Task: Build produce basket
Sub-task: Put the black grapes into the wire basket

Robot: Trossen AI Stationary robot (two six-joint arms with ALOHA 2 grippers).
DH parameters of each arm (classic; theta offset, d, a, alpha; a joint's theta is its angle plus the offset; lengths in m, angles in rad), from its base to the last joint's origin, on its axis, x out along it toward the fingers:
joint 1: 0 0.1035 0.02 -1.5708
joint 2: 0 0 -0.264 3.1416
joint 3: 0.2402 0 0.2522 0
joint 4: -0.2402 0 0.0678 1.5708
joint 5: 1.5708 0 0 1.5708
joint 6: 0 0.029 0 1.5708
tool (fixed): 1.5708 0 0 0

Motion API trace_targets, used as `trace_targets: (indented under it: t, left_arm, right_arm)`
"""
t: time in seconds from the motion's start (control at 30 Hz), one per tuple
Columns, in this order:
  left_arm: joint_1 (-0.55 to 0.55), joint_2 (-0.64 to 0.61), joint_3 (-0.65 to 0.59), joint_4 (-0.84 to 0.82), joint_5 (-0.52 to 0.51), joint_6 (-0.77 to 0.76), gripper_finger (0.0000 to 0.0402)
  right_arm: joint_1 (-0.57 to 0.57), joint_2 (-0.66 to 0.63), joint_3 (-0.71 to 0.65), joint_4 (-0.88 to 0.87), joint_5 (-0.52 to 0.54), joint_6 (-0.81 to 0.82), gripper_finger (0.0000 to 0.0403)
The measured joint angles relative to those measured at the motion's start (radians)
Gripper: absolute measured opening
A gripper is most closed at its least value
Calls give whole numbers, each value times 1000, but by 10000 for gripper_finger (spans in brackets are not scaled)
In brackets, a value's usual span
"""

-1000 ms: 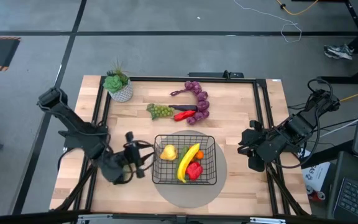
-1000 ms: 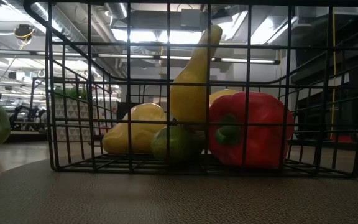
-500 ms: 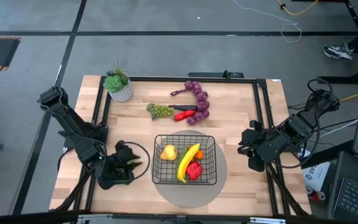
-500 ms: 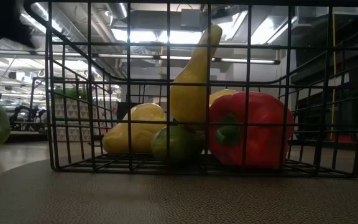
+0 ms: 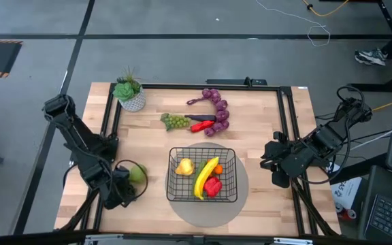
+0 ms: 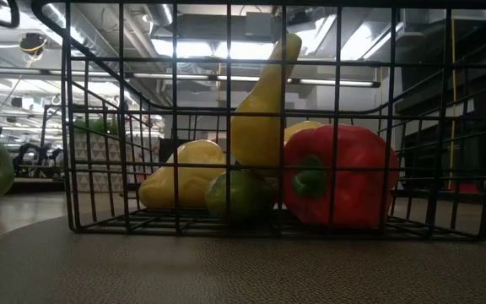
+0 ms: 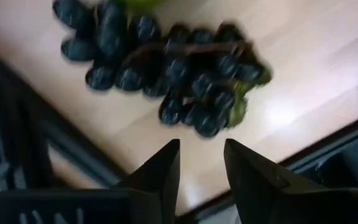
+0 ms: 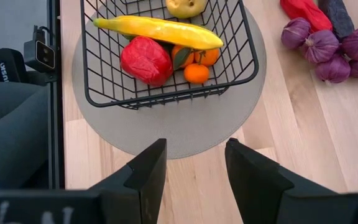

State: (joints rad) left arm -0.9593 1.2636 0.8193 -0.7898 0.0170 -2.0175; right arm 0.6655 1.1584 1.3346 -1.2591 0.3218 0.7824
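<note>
Black wire basket (image 5: 203, 175) sits on a round grey mat (image 5: 206, 207) on the wooden table (image 5: 264, 129), holding a banana (image 5: 206, 177), red pepper (image 5: 213, 186), yellow pear and orange pieces (image 8: 196, 73). Left gripper (image 7: 201, 165) hovers with fingers (image 7: 160, 174) narrowly parted and empty; a dark grape bunch (image 7: 179, 68) lies just beyond their tips, and a green pear (image 5: 137, 173) is beside it. Right gripper (image 8: 194, 165) waits, fingers parted and empty, with the basket ahead of them.
</note>
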Motion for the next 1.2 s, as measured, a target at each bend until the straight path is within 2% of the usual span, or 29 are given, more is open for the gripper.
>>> trace_targets:
  t: [0.1, 0.17, 0.97, 1.2]
  left_arm:
    - [-21, 0, 0, -1, -101, 17, 119]
    - [-23, 1, 0, -11, -126, 12, 119]
    - [-21, 219, 0, 76, -103, 13, 119]
    - [-21, 272, 2, 123, -102, 62, 119]
  right_arm:
    - [0, 0, 0, 0, 0, 0, 165]
    - [0, 0, 0, 0, 0, 0, 165]
    - [0, 0, 0, 1, 0, -1, 165]
    - [0, 0, 0, 0, 0, -1, 165]
